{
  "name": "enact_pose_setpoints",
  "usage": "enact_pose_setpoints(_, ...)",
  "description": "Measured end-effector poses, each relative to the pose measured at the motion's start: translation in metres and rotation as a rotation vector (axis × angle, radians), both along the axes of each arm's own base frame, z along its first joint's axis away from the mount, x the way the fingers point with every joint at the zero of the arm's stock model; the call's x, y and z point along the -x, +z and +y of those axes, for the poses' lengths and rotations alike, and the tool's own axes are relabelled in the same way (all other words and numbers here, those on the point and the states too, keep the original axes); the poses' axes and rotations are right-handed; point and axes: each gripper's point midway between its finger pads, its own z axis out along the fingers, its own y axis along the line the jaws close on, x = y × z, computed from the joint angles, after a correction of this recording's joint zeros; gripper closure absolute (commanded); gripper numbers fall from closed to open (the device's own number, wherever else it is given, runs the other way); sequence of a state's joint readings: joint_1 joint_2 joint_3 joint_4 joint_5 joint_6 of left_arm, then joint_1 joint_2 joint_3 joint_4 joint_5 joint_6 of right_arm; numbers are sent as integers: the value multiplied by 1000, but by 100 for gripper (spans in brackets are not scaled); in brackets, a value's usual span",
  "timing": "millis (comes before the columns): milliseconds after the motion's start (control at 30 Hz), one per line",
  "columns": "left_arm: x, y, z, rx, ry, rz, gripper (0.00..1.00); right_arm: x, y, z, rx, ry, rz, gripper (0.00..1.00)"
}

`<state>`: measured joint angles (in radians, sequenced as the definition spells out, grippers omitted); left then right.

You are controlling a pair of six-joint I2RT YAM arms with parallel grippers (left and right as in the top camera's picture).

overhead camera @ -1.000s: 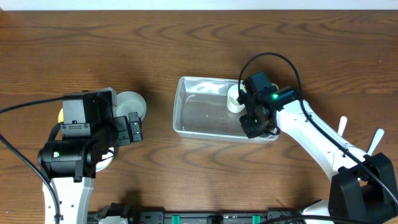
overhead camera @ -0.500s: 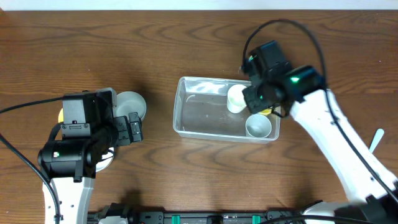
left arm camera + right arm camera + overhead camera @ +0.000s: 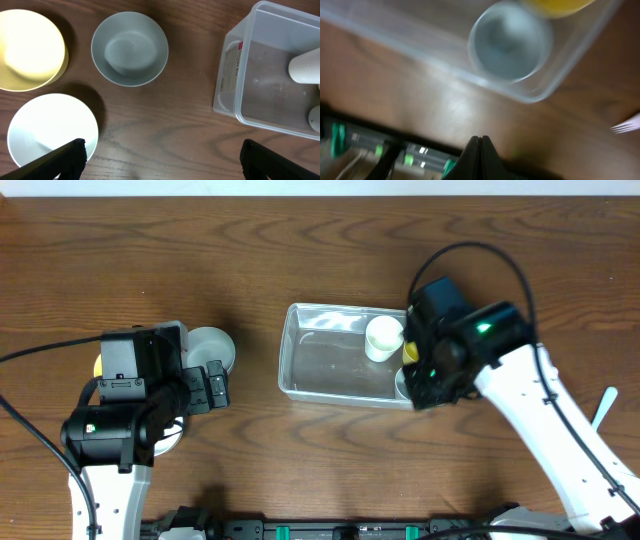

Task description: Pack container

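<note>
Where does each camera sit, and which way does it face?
Overhead: fixed above the table, facing straight down on the clear container; left arm and right arm show.
Left wrist: on the left arm, facing down on a yellow bowl, grey bowl, white bowl and the container's end; the open left tool shows below.
Right wrist: blurred, facing down on the container's corner and a grey cup; the shut right tool shows.
Shared: overhead and left wrist both show the grey bowl.

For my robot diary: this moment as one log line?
left gripper open | right gripper shut | container holds white cup | grey bowl outside
</note>
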<state>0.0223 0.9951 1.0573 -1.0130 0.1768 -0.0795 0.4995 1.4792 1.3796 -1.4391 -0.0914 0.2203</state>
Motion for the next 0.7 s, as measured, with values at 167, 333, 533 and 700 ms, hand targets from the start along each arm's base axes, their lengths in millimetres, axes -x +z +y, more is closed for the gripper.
enact_pose_setpoints(167, 0, 0, 0, 0, 0, 0, 2, 29, -24, 14, 5, 65, 87, 99)
enact_pose_setpoints(333, 0, 0, 0, 0, 0, 0, 2, 29, -53, 10, 37, 18, 82, 99)
enact_pose_setpoints(533, 0, 0, 0, 0, 0, 0, 2, 15, -77, 4, 53, -43, 23, 99)
enact_pose_setpoints(700, 0, 0, 0, 0, 0, 0, 2, 4, -88, -2, 63, -72, -24, 98)
